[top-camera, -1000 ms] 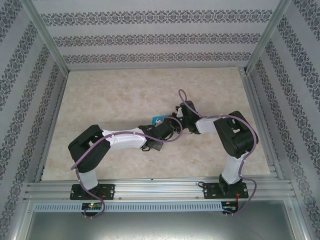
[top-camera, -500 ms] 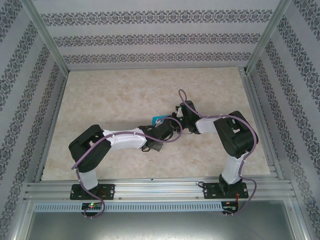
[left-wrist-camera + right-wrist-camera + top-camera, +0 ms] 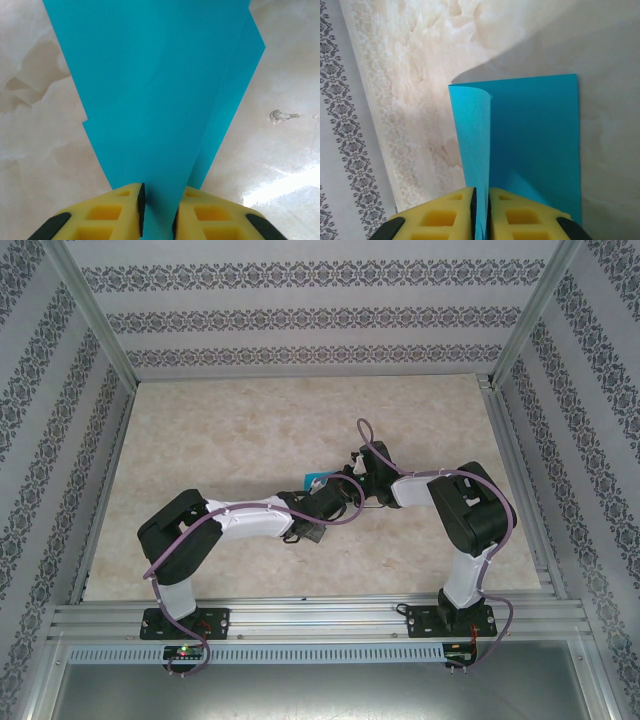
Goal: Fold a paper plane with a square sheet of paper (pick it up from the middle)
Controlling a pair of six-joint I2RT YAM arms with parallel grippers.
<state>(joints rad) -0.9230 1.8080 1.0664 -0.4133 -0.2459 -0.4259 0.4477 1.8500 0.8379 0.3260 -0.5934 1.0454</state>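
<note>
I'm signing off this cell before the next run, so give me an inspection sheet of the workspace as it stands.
Surface: beige marbled table, one small glossy smudge.
Job's things: blue paper, partly folded in layers, at mid-table between both grippers.
Clutter: nothing seen.
Grippers: right gripper shut on an upright fold of the paper; left gripper has the paper between its fingers, grip unclear.
Cables: purple cables loop along both arms.
Surroundings: patterned walls, metal frame.
</note>
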